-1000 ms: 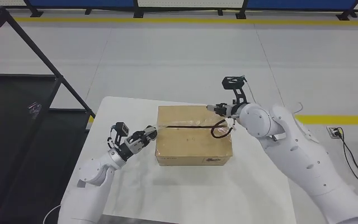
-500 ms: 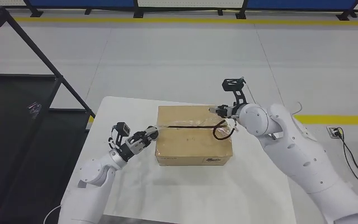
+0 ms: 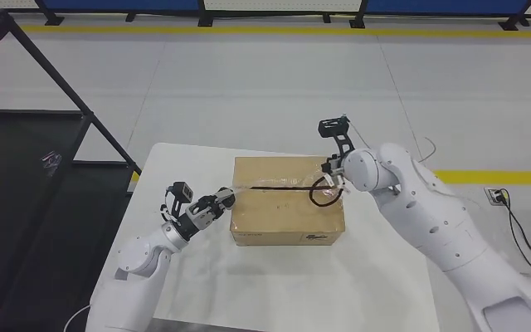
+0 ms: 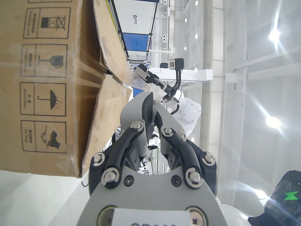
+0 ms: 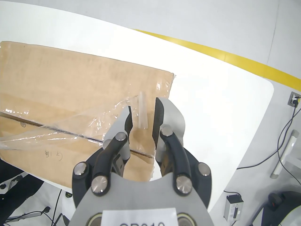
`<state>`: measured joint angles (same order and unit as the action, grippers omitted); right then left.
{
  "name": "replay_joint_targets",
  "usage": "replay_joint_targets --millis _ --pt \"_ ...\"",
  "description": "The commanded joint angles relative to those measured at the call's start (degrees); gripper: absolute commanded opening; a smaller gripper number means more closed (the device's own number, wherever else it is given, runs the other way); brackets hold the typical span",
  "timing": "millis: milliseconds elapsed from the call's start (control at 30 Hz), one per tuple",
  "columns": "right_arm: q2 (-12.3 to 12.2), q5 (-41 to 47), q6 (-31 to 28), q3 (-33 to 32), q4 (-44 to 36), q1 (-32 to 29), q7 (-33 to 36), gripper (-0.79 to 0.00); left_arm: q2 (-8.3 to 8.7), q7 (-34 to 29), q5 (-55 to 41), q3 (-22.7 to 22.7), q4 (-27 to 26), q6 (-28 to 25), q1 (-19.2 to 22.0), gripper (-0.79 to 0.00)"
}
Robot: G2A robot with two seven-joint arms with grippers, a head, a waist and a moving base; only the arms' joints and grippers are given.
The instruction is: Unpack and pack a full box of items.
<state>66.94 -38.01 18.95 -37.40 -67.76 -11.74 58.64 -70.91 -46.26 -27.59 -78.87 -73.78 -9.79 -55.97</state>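
the cardboard box (image 3: 286, 212) sits about mid-desk, flaps down, with its top seam running left to right between the two arms. a strip of clear tape (image 5: 58, 130) is lifted off that seam toward the box's left end. it stretches away as a crinkly film toward the left jaws, and the right part of the strip is loose too, running off the seam to a raised end by the right jaws. in the left wrist view the two top flaps gape a little at that end (the side with the handling pictograms faces that camera).

the left jaws are just off the box's left side, pinched together on the tape's loose end. the right jaws hang over the box's right end, right above the seam, and they're apart with a clear gap. a small twisted tape stub (image 5: 142, 116) stands up between them, but i can't tell whether either pad touches it.

the desk (image 3: 274, 282) is white with rounded corners. a yellow line (image 3: 485, 176) runs across the grey floor behind the right arm, and a black metal frame (image 3: 50, 75) stands off the desk's left side.
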Motion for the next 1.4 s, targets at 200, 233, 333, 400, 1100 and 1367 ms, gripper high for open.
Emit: replay_joint_targets --millis 200,233,333,400,1100,1367 --pt "2.26 -0.58 -0.78 2.17 3.45 2.22 1.83 -0.533 0.12 0.15 -0.27 0.10 -0.02 -0.19 -0.12 -0.785" --pt "2.54 -0.74 -0.75 2.44 3.98 2.41 2.00 -0.542 0.14 0.10 -0.35 0.13 -0.03 -0.22 -0.13 -0.785" --pt "3.41 -0.72 -1.09 3.11 5.66 2.94 2.42 -0.551 0.18 0.05 -0.45 0.17 0.05 -0.30 -0.11 -0.785" --pt "4.04 -0.89 -1.02 3.45 7.12 3.38 2.25 -0.554 0.22 -0.08 -0.61 0.20 0.12 -0.38 -0.09 -0.785" --pt "7.39 -5.11 -0.53 4.22 11.75 4.71 4.57 -0.785 0.60 -0.40 -1.14 0.25 -0.11 -0.60 -0.24 -0.785" --pt "7.44 -4.10 -1.82 1.32 11.40 4.32 3.59 -0.785 0.71 -0.33 -1.37 0.31 -0.41 -0.86 -0.35 -0.785"
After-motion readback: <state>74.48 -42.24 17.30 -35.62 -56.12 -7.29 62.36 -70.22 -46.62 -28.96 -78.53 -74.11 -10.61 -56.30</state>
